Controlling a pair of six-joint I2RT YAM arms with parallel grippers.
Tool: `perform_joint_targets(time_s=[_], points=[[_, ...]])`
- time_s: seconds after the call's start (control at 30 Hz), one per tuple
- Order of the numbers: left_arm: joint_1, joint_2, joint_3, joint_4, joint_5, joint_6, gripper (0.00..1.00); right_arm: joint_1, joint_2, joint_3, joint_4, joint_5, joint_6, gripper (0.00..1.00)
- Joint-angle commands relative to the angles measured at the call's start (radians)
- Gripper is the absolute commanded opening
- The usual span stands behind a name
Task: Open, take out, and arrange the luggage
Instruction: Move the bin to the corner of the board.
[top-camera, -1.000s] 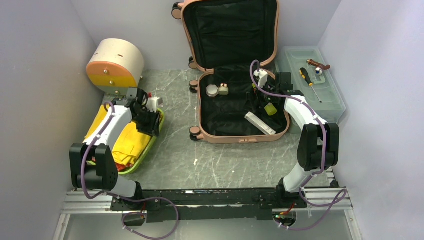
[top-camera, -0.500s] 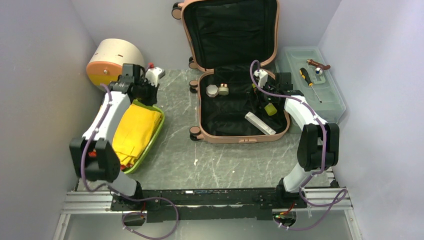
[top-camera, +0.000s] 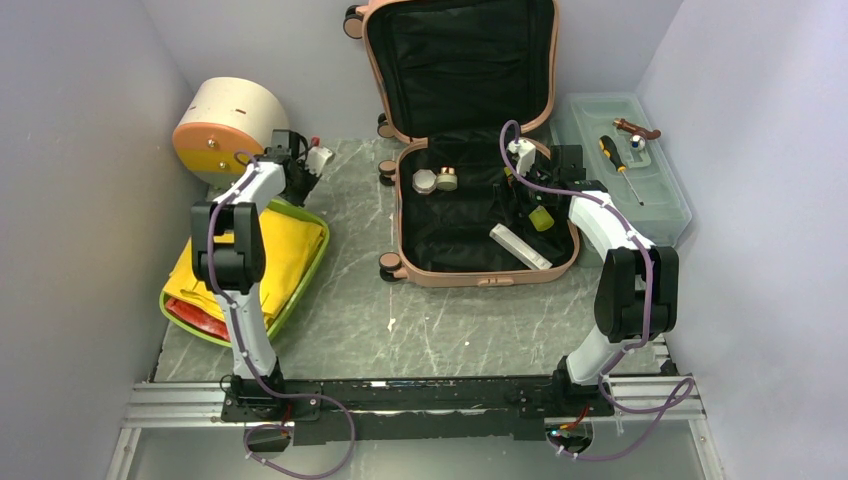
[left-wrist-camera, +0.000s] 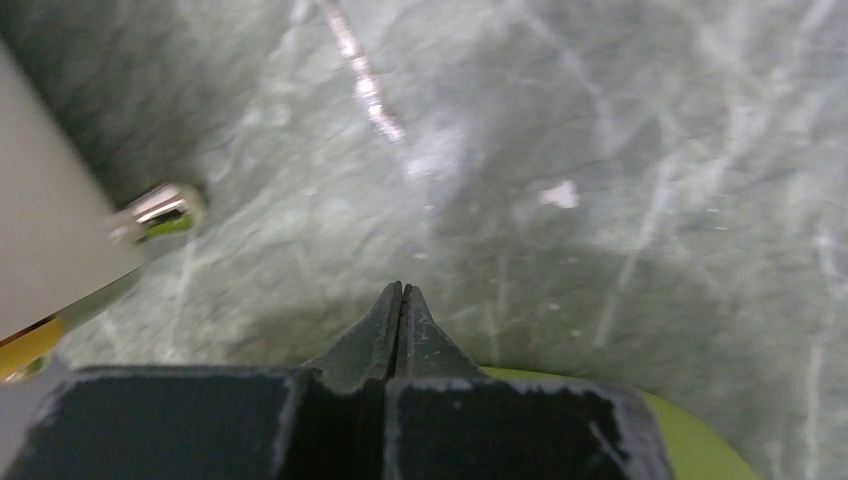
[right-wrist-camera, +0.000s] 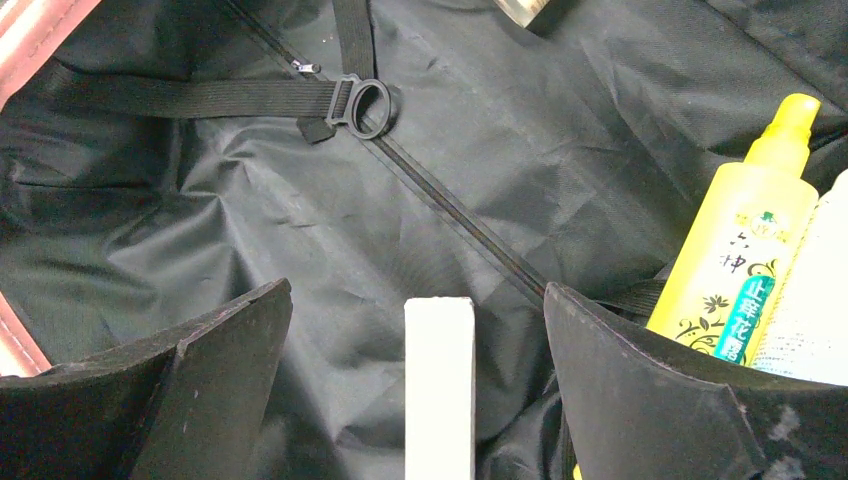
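Note:
The salmon-pink luggage (top-camera: 470, 277) lies open at the back centre, its lid standing against the far wall. On its black lining (right-wrist-camera: 300, 200) lie two small jars (top-camera: 434, 180), a long white box (top-camera: 520, 246) and a yellow bottle (top-camera: 541, 218). My right gripper (top-camera: 520, 197) hangs inside the case. It is open (right-wrist-camera: 416, 290) and straddles one end of the white box (right-wrist-camera: 438, 390) without touching it, with the yellow bottle (right-wrist-camera: 745, 260) just to its right. My left gripper (top-camera: 297, 188) is shut and empty (left-wrist-camera: 400, 290) above the marble, by the far rim of the green tray (left-wrist-camera: 700, 440).
A cream half-round box with orange drawers (top-camera: 230, 125) stands back left, close to my left wrist. The green tray (top-camera: 300, 290) holds a folded yellow cloth (top-camera: 275, 250). A translucent toolbox (top-camera: 665, 215) with a screwdriver (top-camera: 620, 168) sits at the right wall.
My left arm has moved off the yellow cloth and swung back toward the cream box, its jaws closing to shut. The right arm has not moved.

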Motion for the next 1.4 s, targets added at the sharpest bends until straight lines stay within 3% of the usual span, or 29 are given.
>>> perform_joint_targets(time_s=[0.0, 0.33, 0.63, 0.97, 1.1, 1.23, 1.37], points=[[0.035, -0.034, -0.02, -0.015, -0.196, -0.019, 0.0, -0.004, -0.029, 0.0, 0.036, -0.008, -0.012, 1.0], [0.111, -0.139, -0.203, 0.05, -0.312, -0.065, 0.0, -0.001, -0.026, 0.002, 0.035, -0.019, -0.003, 1.0], [0.216, -0.091, -0.188, -0.031, -0.303, -0.087, 0.0, -0.001, -0.051, -0.004, 0.04, -0.019, 0.005, 1.0], [0.24, -0.19, -0.177, -0.015, -0.313, -0.103, 0.0, 0.0, -0.048, -0.003, 0.04, -0.02, 0.008, 1.0], [0.239, -0.239, -0.146, -0.07, -0.253, -0.148, 0.0, -0.001, -0.053, -0.004, 0.04, -0.018, 0.008, 1.0], [0.22, -0.343, -0.141, -0.14, -0.057, -0.171, 0.0, -0.001, -0.052, -0.004, 0.042, -0.018, 0.006, 1.0], [0.101, -0.481, -0.193, -0.162, 0.046, -0.139, 0.0, -0.001, -0.044, -0.001, 0.041, -0.02, 0.009, 1.0]])
